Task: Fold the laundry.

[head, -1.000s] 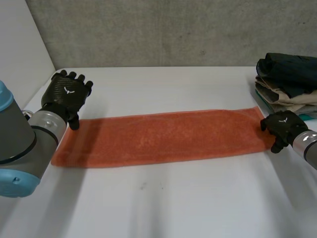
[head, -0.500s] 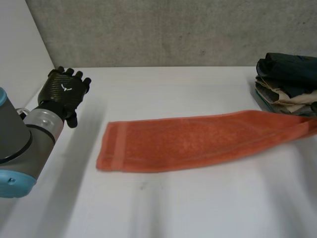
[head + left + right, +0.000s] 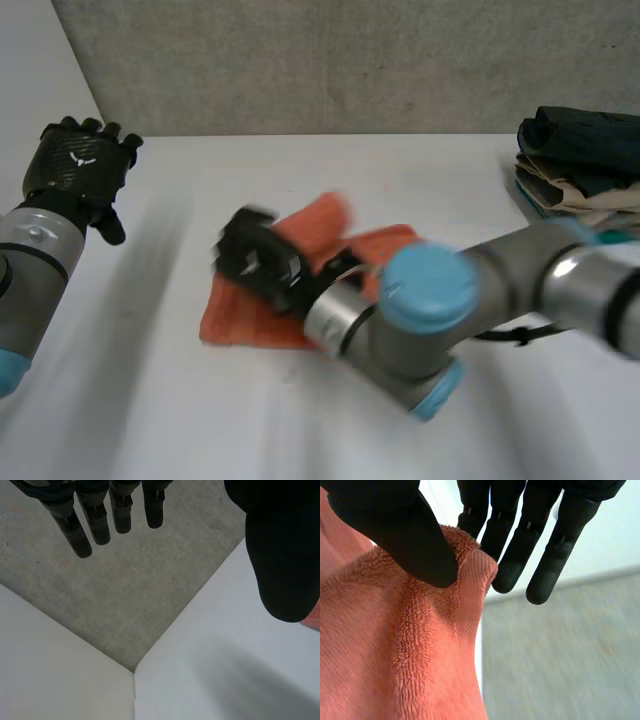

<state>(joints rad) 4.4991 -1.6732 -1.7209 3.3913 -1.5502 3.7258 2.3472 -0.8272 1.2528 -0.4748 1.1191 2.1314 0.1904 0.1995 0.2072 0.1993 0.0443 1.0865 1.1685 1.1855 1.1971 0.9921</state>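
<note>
The orange towel (image 3: 235,318) lies in the middle of the white tabletop (image 3: 450,180). One end sits flat, and the right hand holds the other end up in the air, carrying it over the flat one. The right arm (image 3: 430,310) reaches right across the towel from its far-right side, with its grey joints and blue cap lying over the cloth. The right hand (image 3: 255,262) is over the towel's left half, above the flat end.

In the right wrist view, that hand is gripping the towel. The thumb (image 3: 395,530) presses down on a rolled hem at the cloth's edge, and a finger behind it pinches the terry pile between them. The other fingers (image 3: 547,555) stick out straight past the hem. From that pinch the towel hangs in a thick ridge under the palm.

The left hand (image 3: 75,165) is well clear of the towel, raised off to its left with its back showing in the head view. It holds nothing. In its own wrist view the fingers (image 3: 95,525) are straight and spread, and the thumb (image 3: 280,555) stands apart from them. A sliver of orange shows just beside the thumb tip.

Well to the right of the towel, at the tabletop's edge, sits a stack of folded clothes (image 3: 580,160), dark ones on top and pale ones beneath. A grey concrete wall (image 3: 300,60) rises beyond the towel.
</note>
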